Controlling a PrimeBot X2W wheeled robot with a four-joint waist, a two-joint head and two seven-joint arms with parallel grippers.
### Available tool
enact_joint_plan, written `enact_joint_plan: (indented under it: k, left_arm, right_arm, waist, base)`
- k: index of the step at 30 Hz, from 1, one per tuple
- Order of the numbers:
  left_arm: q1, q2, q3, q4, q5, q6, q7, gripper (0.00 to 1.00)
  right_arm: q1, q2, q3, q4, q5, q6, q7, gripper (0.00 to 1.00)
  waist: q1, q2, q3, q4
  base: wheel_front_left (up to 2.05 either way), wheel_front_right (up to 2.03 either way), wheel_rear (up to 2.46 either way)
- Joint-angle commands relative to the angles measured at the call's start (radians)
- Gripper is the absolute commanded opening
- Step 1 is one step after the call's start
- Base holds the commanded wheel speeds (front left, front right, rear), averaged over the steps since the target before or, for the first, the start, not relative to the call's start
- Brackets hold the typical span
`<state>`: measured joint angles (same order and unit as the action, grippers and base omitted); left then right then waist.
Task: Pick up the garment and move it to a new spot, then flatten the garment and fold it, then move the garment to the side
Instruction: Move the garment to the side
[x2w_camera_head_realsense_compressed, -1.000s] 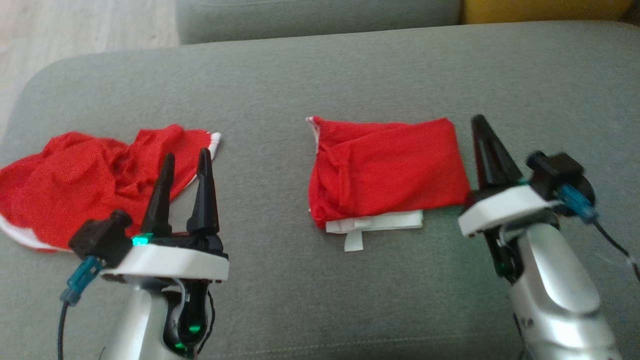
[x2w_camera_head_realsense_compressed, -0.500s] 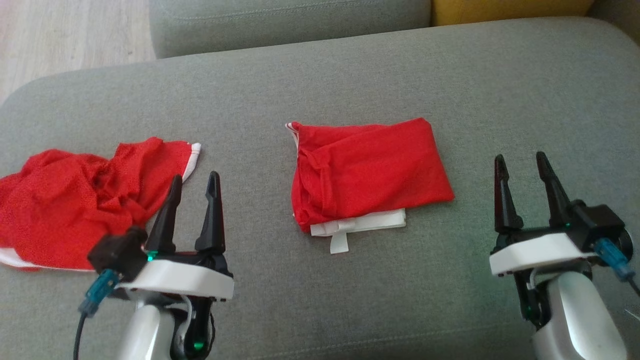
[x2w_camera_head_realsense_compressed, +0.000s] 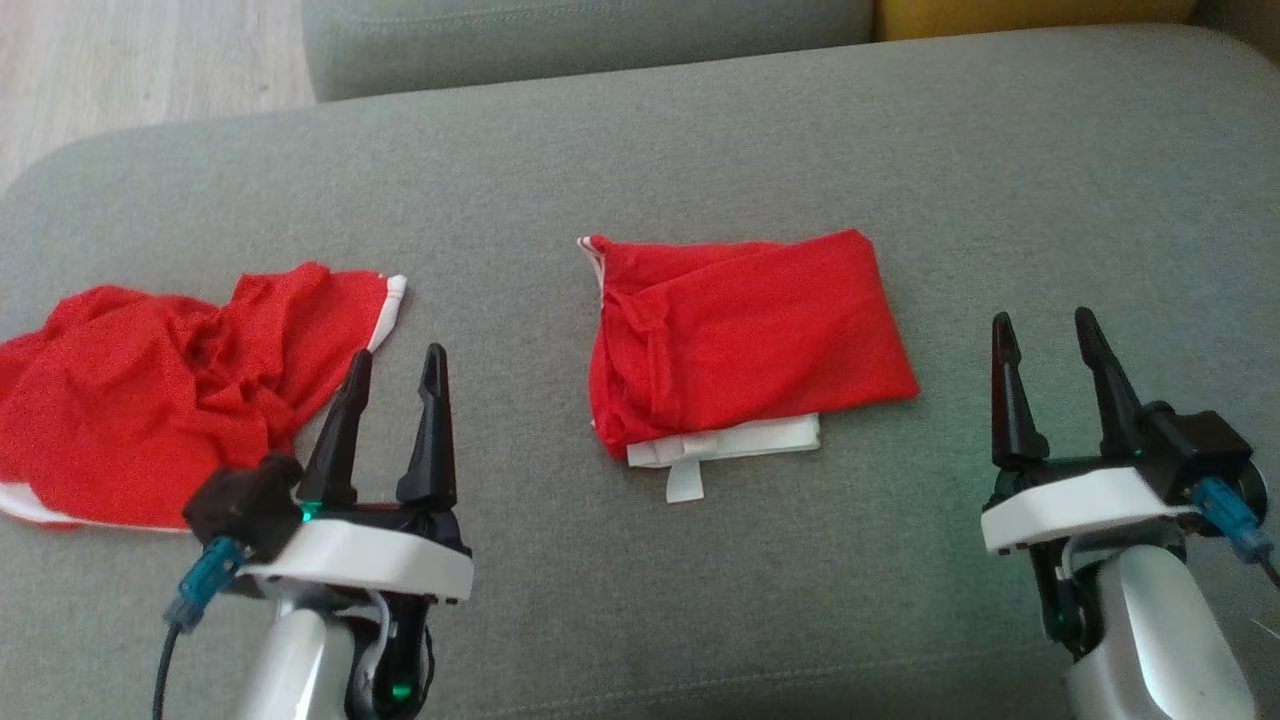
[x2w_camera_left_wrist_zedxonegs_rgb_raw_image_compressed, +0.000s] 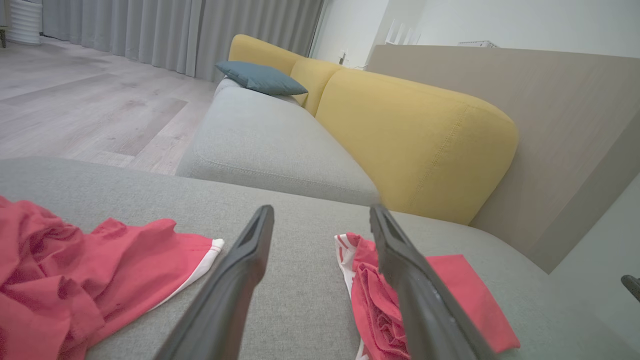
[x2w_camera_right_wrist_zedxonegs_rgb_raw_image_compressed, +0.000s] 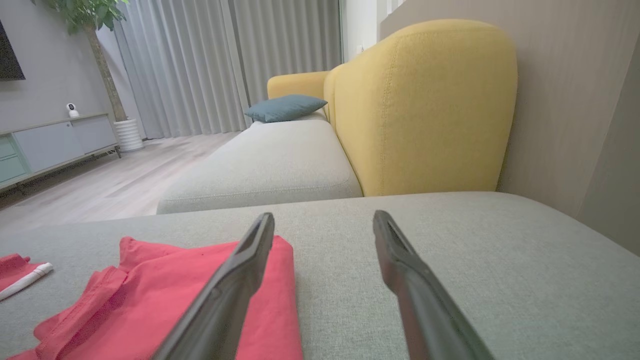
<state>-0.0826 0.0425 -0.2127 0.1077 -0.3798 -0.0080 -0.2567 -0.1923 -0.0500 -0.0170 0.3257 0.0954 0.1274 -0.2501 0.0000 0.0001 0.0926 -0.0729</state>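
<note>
Two red garments are lying on the grey sofa cushion right now. Roughly in the middle there's the folded red garment, a neat-ish rectangle with a white band and a little tab poking out at its near edge. Off to the left, well apart from it, the crumpled red garment with white trim is just a loose heap. Near that heap's right edge the left gripper hovers, fingers spread, nothing between them. Over by the folded piece's right side the right gripper isn't touching it, jaws wide apart and empty too. Wrist views show a yellow backrest and a blue pillow behind.
</note>
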Motion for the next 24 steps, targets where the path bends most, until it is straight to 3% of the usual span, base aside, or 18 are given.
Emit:
enact_joint_plan:
  k: [1,9,24]
  left_arm:
    - [-0.036,0.008,0.026,-0.028,0.003,-0.002,-0.005,1.00]
    - [-0.055,0.008,0.007,-0.019,0.014,-0.012,-0.005,1.00]
    - [-0.110,0.008,-0.018,-0.017,0.028,-0.017,-0.005,1.00]
  right_arm:
    - [-0.033,0.000,0.012,-0.020,-0.006,0.003,0.006,1.00]
    - [-0.091,0.000,0.002,0.050,0.015,0.003,0.060,1.00]
    - [-0.278,0.000,-0.023,0.344,0.068,0.003,0.192,1.00]
  waist:
    - [0.0000,-0.0001,0.011,0.009]
    - [0.0000,-0.0001,0.058,0.045]
    - [0.0000,-0.0001,0.176,0.125]
  base:
    - [0.00,0.00,0.00]
    - [0.00,0.00,0.00]
    - [0.00,0.00,0.00]
